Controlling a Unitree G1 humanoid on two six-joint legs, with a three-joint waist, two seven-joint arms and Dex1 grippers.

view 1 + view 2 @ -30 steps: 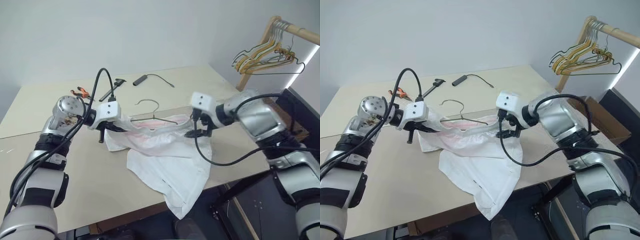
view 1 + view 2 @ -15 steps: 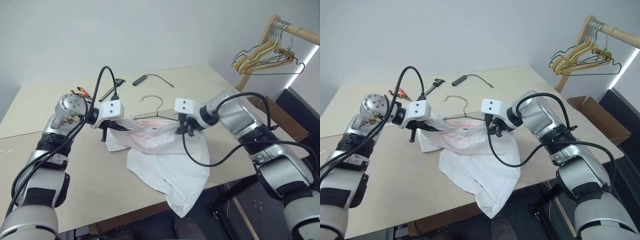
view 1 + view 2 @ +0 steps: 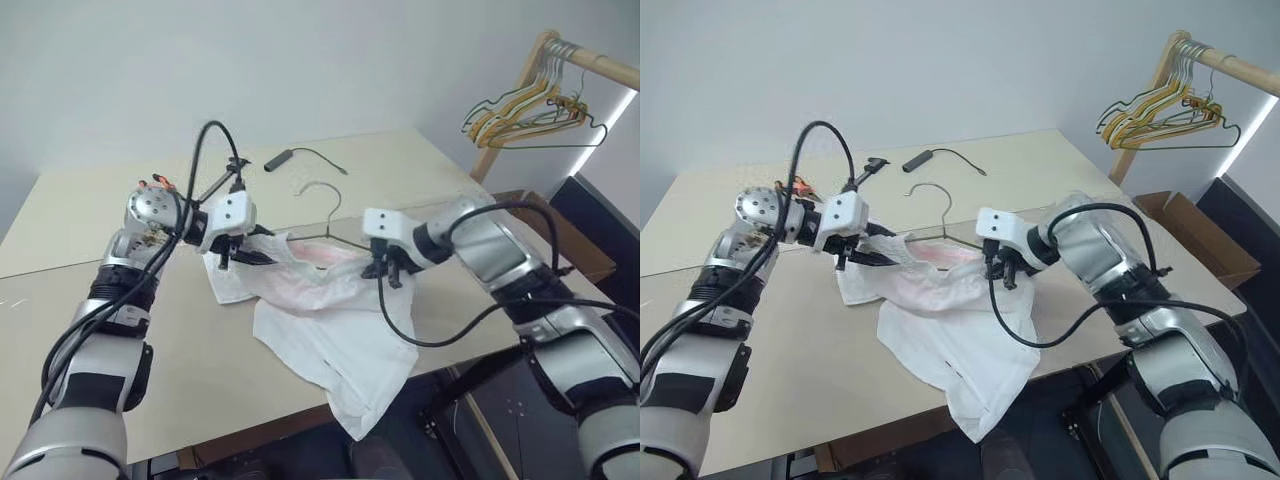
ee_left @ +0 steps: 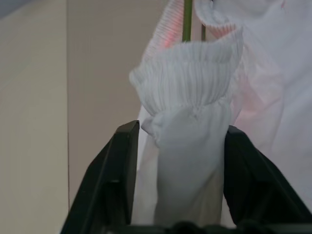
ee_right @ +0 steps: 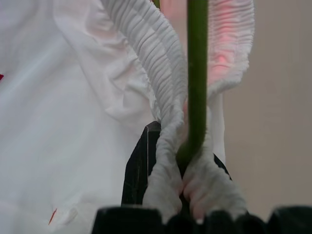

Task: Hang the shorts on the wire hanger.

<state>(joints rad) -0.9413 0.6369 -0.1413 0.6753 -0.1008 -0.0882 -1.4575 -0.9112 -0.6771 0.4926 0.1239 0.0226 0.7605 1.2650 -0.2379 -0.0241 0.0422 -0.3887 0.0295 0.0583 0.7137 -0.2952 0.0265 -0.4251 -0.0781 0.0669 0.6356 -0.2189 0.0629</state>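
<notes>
The white shorts (image 3: pixel 330 320) lie bunched on the table (image 3: pixel 120 330), one leg hanging over its front edge. The wire hanger (image 5: pixel 197 73) runs through the gathered waistband (image 4: pixel 187 83), and its hook (image 3: pixel 330 200) stands up above the fabric. My right gripper (image 3: pixel 385 272) is shut on the waistband's right end, with the hanger wire pinched in the same grip. At the waistband's left end my left gripper (image 3: pixel 250 257) is open, and the left wrist view shows a fold of waistband loose between its spread fingers (image 4: pixel 124 161).
A wooden rack with a bunch of yellow and tan hangers (image 3: pixel 530 105) stands at the back right. A black cable with a plug (image 3: pixel 285 157) and orange-handled tools (image 3: pixel 155 184) lie on the far side of the table. A cardboard box (image 3: pixel 1185 235) sits right of it.
My right gripper, open a second ago, moved in and shut on the waistband and hanger wire. My left gripper rose slightly and opened. The hanger's hook now stands higher.
</notes>
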